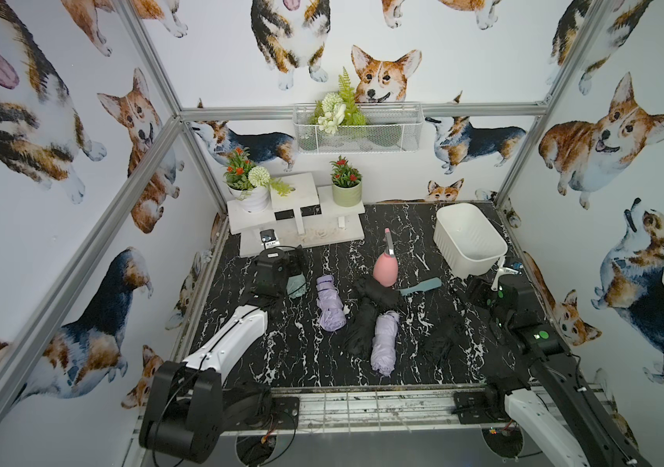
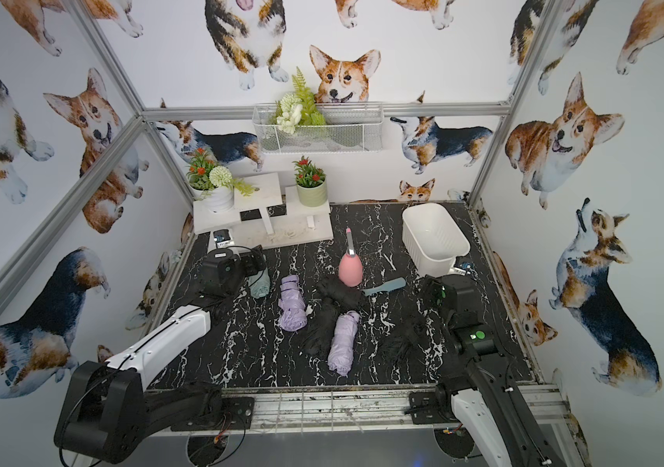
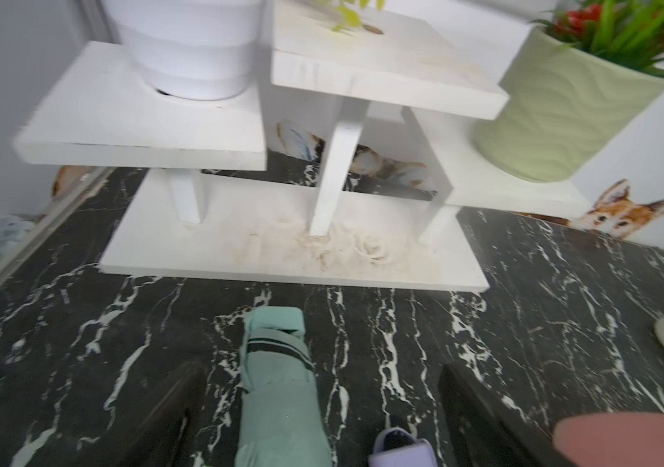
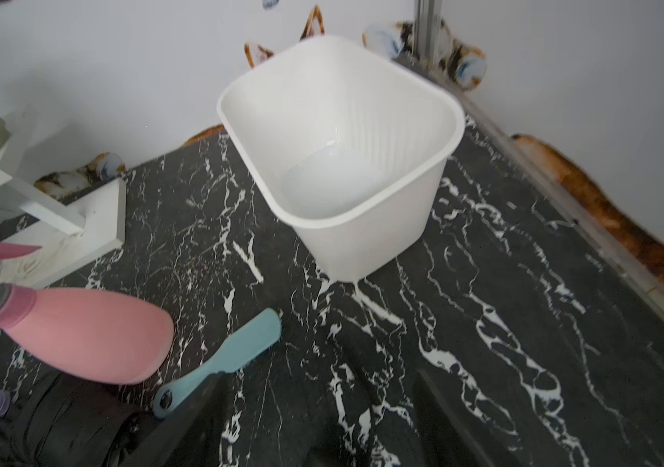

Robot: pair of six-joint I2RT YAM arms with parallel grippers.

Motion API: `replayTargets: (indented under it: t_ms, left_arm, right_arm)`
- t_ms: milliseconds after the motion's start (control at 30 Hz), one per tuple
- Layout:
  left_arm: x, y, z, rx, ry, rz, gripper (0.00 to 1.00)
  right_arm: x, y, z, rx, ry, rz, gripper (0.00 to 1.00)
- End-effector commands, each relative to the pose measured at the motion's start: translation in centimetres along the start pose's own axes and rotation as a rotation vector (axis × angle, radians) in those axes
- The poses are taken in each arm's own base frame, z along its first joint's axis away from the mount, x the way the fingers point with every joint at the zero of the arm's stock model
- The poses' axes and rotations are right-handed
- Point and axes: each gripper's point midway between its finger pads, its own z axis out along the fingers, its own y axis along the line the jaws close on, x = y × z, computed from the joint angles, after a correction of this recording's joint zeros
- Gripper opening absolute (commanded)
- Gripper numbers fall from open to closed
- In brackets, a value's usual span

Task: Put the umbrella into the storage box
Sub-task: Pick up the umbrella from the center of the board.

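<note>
I have the left pincer [image 3: 318,370] down low over the worktop [image 1: 282,356]. Its 2 fingers [image 3: 176,404] are spread wide on either side of the mint-green umbrella [image 3: 282,384]. Dark marble shows between each finger and the fabric, so nothing is pinched. That umbrella lies folded at the left of the worktop, just in front of the white plant stand [image 1: 302,236]. In both top views the arm's wrist covers part of it.

The right pincer [image 4: 318,376] is spread too, and marble and part of a black umbrella show between its fingers. It hangs near the storage box [image 4: 362,242], which stands upright in the far right corner of the worktop with its mouth up. The box is well apart from the mint-green umbrella, and I can see its inner floor in the right wrist view.

Between the 2 arms lies a lilac umbrella [image 1: 330,305], near the mint-green one on its right. A second lilac umbrella [image 1: 385,343] lies nearer the front edge. The black umbrellas [image 1: 358,333] lie around them, one touching the second lilac one, and they are hard to separate from the dark marble. A pink spray bottle [image 1: 386,269] stands mid-worktop, and a teal spatula [image 1: 421,286] lies flat just beside it, towards the box.
</note>
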Motion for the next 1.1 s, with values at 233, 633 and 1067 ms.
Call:
replayTargets:
  t_ms: [233, 633, 1067]
  left_arm:
    - [1.9, -11.6, 0.6, 0.384, 0.143, 0.076, 0.96]
    - [-0.9, -20.1, -1.1, 0.569, 0.128, 0.093, 0.96]
    - [-2.4, -26.0, -3.9, 0.705, 0.096, 0.135, 0.96]
  right_arm:
    - [10.7, 0.9, -2.4, -0.015, 0.56, 0.262, 0.74]
    - [16.1, 0.6, -1.2, 0.017, 0.723, 0.354, 0.79]
    - [16.7, 1.6, 1.9, -0.022, 0.702, 0.411, 0.69]
